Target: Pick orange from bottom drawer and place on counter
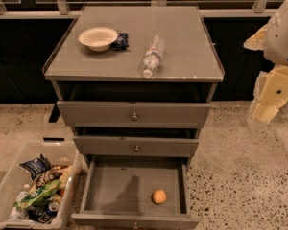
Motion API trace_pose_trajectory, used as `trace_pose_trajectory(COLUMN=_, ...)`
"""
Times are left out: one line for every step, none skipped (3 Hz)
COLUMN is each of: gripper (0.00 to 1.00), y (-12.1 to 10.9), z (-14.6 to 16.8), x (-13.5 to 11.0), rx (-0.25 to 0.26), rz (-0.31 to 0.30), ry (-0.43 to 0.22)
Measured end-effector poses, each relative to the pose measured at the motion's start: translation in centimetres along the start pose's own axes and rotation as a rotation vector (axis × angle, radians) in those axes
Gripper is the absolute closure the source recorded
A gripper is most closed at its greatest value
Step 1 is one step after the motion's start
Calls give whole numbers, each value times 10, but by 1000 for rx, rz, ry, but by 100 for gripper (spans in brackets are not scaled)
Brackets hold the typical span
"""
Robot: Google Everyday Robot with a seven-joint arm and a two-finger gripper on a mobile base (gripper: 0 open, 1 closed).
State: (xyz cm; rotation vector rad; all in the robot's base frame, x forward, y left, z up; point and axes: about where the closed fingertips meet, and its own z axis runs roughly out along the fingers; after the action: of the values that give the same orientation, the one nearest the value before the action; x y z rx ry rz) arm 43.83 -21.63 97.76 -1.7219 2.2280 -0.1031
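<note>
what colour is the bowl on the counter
The bowl is white, camera view; the gripper hangs right of the counter.

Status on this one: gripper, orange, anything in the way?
Gripper off the cabinet's right, well away from bottom drawer. Orange sits in the open drawer, front right, uncovered. Bowl and bottle on counter.

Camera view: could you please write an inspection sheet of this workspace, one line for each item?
Surface: the counter is grey and flat.
Job's things: the orange lies in the open bottom drawer, near its front right; not yet on the counter.
Clutter: on the counter, a white bowl, a dark packet beside it, a plastic bottle lying on its side.
Grippers: the gripper hangs right of the cabinet, touching nothing.
Cables: nothing seen.
Surroundings: speckled floor; a clear bin of snack packets on the left.
</note>
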Motion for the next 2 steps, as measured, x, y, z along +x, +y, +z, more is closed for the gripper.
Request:
trace_pose_trajectory(gripper=0, y=0, z=0, x=0, rx=0, rz=0, ry=0)
trace_pose_trajectory(gripper=0, y=9, z=-3, x=4, rx=2, rz=-23, ry=-27)
